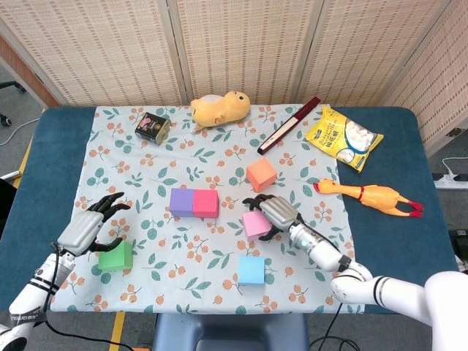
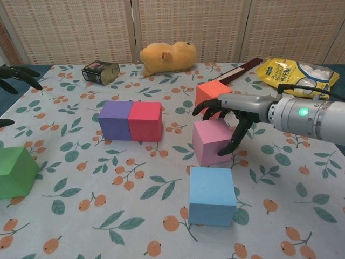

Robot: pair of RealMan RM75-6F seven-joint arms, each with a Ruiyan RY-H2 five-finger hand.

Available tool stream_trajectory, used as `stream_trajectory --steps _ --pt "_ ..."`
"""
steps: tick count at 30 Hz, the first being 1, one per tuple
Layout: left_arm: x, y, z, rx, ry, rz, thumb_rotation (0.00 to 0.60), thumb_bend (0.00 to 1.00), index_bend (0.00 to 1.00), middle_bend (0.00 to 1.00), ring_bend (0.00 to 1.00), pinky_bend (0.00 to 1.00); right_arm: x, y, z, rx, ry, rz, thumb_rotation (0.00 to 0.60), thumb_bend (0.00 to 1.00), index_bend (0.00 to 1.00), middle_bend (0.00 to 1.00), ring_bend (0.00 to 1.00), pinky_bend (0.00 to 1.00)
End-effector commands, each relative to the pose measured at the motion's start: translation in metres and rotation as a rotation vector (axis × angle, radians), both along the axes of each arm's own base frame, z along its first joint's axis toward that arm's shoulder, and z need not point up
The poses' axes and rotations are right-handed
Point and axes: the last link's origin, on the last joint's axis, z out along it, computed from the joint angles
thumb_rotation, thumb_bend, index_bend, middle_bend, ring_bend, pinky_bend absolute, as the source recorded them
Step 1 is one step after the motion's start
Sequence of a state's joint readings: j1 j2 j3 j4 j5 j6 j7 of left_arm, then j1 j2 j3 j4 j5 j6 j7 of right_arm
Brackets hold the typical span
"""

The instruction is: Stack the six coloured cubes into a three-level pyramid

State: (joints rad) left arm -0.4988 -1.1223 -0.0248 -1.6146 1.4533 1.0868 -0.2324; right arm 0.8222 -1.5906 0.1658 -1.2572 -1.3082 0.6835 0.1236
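Note:
Six cubes lie on the floral cloth [image 1: 146, 175]. Purple cube [image 1: 181, 202] and red cube [image 1: 206, 204] touch side by side at the centre. The orange cube [image 1: 261, 175] is behind the pink cube [image 1: 255, 224], the blue cube [image 1: 251, 270] is near the front edge, and the green cube [image 1: 115, 256] is front left. My right hand [image 1: 274, 212] arches over the pink cube [image 2: 212, 143], fingers spread past its far edge and thumb down its right side; the cube rests on the cloth. My left hand [image 1: 91, 229] hovers, fingers apart, just up and left of the green cube [image 2: 16, 171].
Along the back stand a tin can [image 1: 152, 126], a yellow plush toy [image 1: 219, 107] and a dark red stick [image 1: 289, 125]. A yellow snack bag [image 1: 344, 137] and a rubber chicken [image 1: 369, 195] lie on the blue table at the right.

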Motion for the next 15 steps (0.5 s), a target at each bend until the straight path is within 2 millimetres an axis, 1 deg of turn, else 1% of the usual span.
stream_trajectory --steps 1,6,11,15 --pt "-0.001 0.0 0.001 0.003 -0.004 0.0 0.6 0.31 0.22 0.03 0.05 0.18 0.006 -0.005 -0.004 -0.023 -0.021 -0.006 0.6 0.05 0.28 0.35 0.22 0.26" --pt "-0.002 -0.002 0.003 0.003 -0.017 -0.001 0.6 0.31 0.22 0.03 0.05 0.18 0.019 -0.018 -0.008 -0.044 -0.069 -0.04 0.6 0.06 0.3 0.37 0.24 0.28" --pt "-0.003 -0.003 0.003 0.002 -0.026 -0.004 0.6 0.31 0.22 0.03 0.05 0.18 0.035 -0.03 -0.015 -0.042 -0.09 -0.064 0.6 0.06 0.3 0.37 0.24 0.28" --pt "-0.003 -0.003 0.003 0.003 -0.033 -0.006 0.6 0.31 0.22 0.03 0.05 0.18 0.043 -0.036 -0.019 -0.047 -0.096 -0.068 0.6 0.06 0.29 0.37 0.24 0.28"
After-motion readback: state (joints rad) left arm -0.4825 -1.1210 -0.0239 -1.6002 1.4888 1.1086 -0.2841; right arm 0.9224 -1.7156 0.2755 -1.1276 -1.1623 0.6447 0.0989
